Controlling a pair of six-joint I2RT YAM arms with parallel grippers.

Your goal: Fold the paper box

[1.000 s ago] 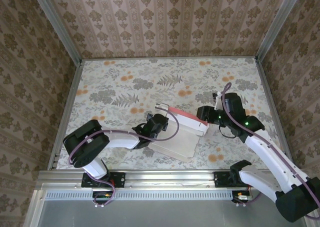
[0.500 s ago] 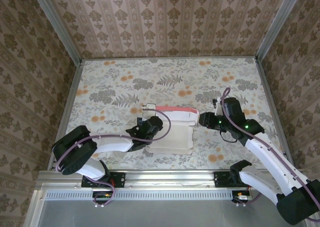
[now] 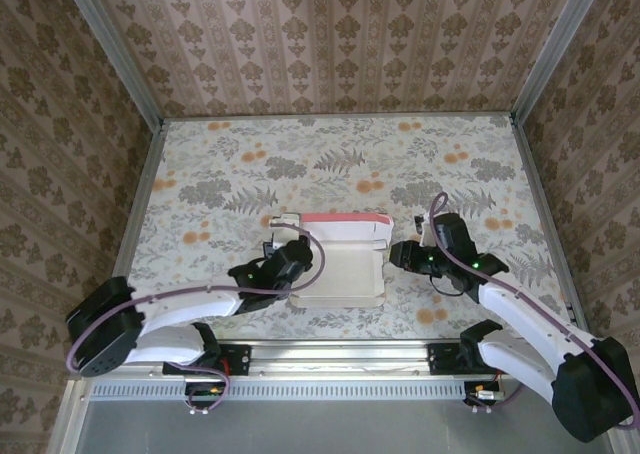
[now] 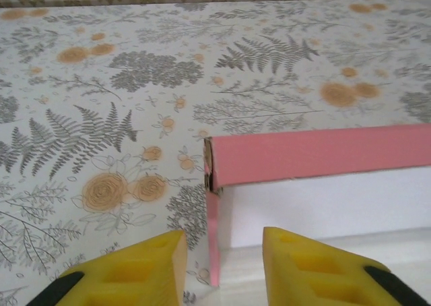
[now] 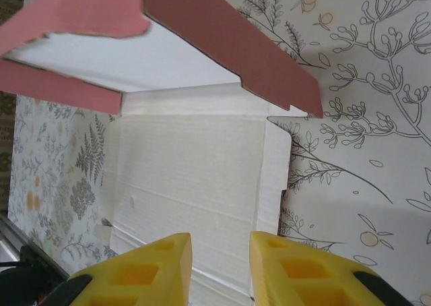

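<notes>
The flowered tabletop [image 3: 330,164] carries the paper box [image 3: 340,269], which lies between the two arms. The left gripper [image 4: 222,252] is narrowly apart, with the box's pink side wall beyond its fingertips. The right gripper [image 5: 221,252] is also narrow and unclamped, just before the white inner face.

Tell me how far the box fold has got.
Done: the box has its back wall standing, and a left-end flap is up. In hand: the left gripper hovers short of that flap, jaws apart; the right gripper hovers open over the right panel. Left: that panel lies flat, and no closed box shows yet.
</notes>
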